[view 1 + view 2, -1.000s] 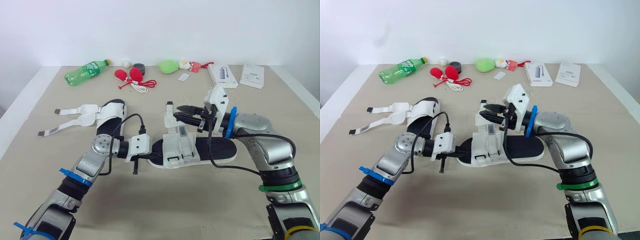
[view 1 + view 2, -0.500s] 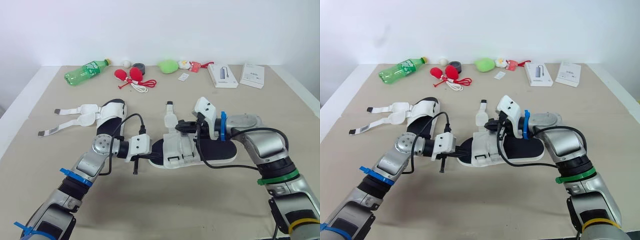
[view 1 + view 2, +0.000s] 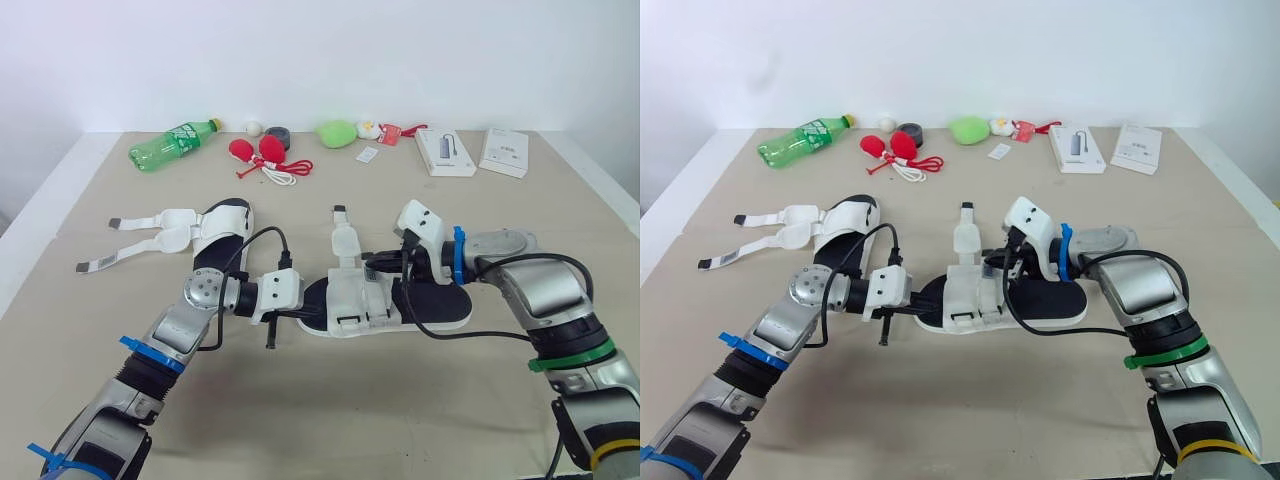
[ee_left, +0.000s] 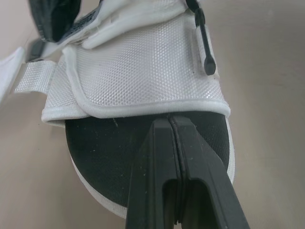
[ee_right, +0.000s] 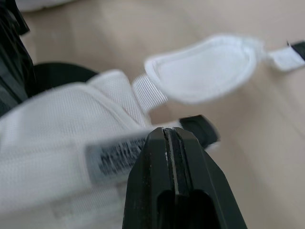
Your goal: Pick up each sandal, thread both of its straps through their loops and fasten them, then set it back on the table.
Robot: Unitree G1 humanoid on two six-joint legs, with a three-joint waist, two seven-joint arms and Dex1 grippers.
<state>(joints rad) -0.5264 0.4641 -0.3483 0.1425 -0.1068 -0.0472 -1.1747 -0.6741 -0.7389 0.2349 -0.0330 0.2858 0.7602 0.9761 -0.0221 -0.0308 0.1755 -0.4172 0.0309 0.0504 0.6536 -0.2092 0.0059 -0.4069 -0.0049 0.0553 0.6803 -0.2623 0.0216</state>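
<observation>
**A:** What has moved in the last second?

**B:** The right arm has come down. The right fingers, which hung above the straps, now sit low against the white upper of the near sandal; the loose strap now lies stretched toward the far edge of the worktop.

**A:** How are the fingers set?

**B:** Both pairs are pressed together. The right wrist view is blurred, so I cannot tell whether any webbing is pinched there; the left fingers rest their tips on the black insole, just short of the white band.

**A:** And the arms?

**B:** Both forearms reach inward, low over the worktop, and meet the sandal from opposite ends; the right elbow bends outward.

**A:** Where are the sandals?

**B:** The near one lies flat mid-worktop between the arms; the second sandal lies further left, its two straps splayed open.

**A:** What about room to move?

**B:** Open worktop lies toward the robot; a bottle, red objects and boxes line the far edge, well apart.
</observation>
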